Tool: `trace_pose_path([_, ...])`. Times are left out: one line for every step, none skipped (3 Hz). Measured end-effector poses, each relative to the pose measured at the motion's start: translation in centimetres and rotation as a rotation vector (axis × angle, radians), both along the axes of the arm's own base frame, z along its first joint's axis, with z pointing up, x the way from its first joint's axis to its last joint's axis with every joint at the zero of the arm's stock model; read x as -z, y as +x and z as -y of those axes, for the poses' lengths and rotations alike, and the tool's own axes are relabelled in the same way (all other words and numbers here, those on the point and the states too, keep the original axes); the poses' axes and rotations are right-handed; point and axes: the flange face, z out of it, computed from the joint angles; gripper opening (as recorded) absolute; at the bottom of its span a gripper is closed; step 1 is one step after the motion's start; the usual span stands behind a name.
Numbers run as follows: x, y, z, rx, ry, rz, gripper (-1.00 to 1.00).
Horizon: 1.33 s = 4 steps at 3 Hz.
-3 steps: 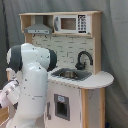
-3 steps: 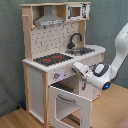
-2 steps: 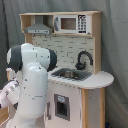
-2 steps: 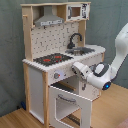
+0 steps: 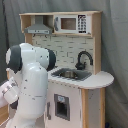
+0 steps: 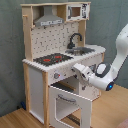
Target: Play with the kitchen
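One second on, little differs: the gripper [image 6: 76, 67] stays near the kitchen [image 6: 55, 60]; finger state seemingly indiscernible.

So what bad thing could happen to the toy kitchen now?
The oven door hangs open below the robot arm. If the arm drops, it might bump the door and strain it. The pincer sits close under the countertop edge, so lifting straight up could knock it and maybe shake the whole kitchen.

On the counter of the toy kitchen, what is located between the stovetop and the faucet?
The sink lies between the stovetop and the black faucet; this shows in the second exterior view.
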Motion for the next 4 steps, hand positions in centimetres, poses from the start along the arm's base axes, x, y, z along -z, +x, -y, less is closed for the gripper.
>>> trace_pose_path([-0.8,-1.7,-1.3,-0.023,-0.067,0.023,1.00])
trace_pose_path([-2.2,-3.7,-3.2,-0.053,-0.121,0.056,1.00])
trace_pose_path([-4.6,-6.5,-5.8,-0.096,-0.121,0.106,1.00])
trace_pose_path([-7.6,-8.4,-8.2,-0.129,-0.120,0.147,1.00])
